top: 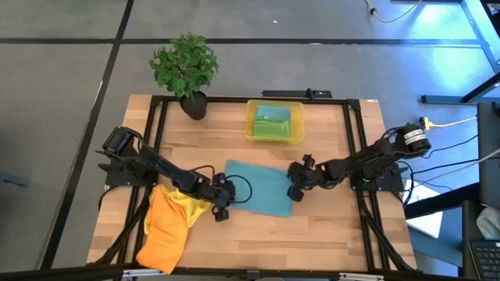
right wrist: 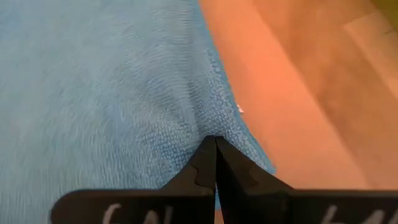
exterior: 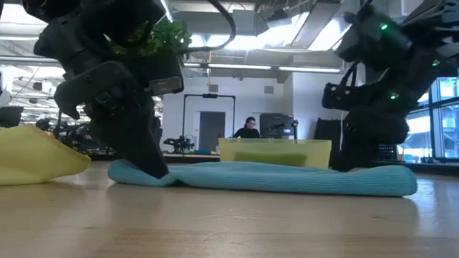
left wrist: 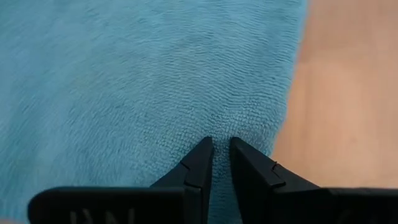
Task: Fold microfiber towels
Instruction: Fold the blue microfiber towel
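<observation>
A teal-blue microfiber towel (top: 258, 189) lies flat on the wooden table's middle, thick like a folded cloth in the low view (exterior: 287, 179). My left gripper (top: 221, 203) is at its left end near the near corner, fingers almost shut on the cloth (left wrist: 221, 142). At the towel's right edge stands my right gripper (top: 296, 190), shut on the cloth (right wrist: 216, 138). An orange towel (top: 164, 230) and a yellow towel (top: 187, 204) lie heaped at the near left. A green towel (top: 272, 123) lies in the yellow bin. My left gripper pinches the teal towel a little inside its left edge (left wrist: 239, 127) between its two fingertips, slanting down from the table's left. The cloth puckers at the tips and rests on the table. How many layers it has does not show. My right gripper pinches the teal towel at its right edge (right wrist: 214, 121) between its shut fingertips, slanting down from the table's right. A crease runs up to the tips. The towel lies on the table.
The translucent yellow bin (top: 297, 125) stands at the far middle, and a potted plant (top: 187, 74) at the far left corner. Bare wood (top: 312, 242) shows along the near edge and right of the towel. A person (exterior: 249, 129) sits far off in the room behind.
</observation>
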`<state>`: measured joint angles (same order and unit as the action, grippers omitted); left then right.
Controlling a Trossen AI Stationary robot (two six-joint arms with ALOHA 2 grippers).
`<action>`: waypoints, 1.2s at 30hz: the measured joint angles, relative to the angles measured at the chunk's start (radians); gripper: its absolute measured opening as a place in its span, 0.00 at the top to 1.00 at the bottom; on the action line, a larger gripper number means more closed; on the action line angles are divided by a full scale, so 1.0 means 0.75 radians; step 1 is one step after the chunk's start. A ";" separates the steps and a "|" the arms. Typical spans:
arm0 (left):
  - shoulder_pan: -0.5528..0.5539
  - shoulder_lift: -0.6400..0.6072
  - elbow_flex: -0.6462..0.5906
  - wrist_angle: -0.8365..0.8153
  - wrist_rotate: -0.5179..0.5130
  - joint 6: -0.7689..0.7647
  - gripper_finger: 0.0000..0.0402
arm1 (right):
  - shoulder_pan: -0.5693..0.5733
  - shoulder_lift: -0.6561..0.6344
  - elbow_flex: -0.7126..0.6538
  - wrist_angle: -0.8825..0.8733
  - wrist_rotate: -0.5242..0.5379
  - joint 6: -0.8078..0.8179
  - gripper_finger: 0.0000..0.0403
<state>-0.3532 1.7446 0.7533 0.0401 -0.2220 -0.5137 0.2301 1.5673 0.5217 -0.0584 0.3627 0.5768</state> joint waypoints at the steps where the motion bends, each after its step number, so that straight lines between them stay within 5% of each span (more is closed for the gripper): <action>1: 0.008 -0.011 -0.001 -0.024 -0.002 0.000 0.87 | 0.021 0.000 0.000 -0.001 0.000 0.019 0.99; 12: 0.133 -0.067 -0.002 -0.178 -0.020 0.097 0.87 | 0.227 0.010 0.104 -0.084 -0.107 0.103 0.99; 22: 0.163 -0.069 0.007 -0.186 0.065 0.663 0.88 | 0.356 0.013 0.203 -0.283 -0.131 0.239 0.99; 36: 0.165 -0.063 0.193 -0.436 0.109 0.723 0.85 | 0.446 0.009 0.206 -0.305 -0.142 0.316 0.99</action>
<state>-0.2295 1.6970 0.8979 -0.2871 -0.1400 0.0285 0.5647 1.5739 0.6762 -0.2874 0.2561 0.8140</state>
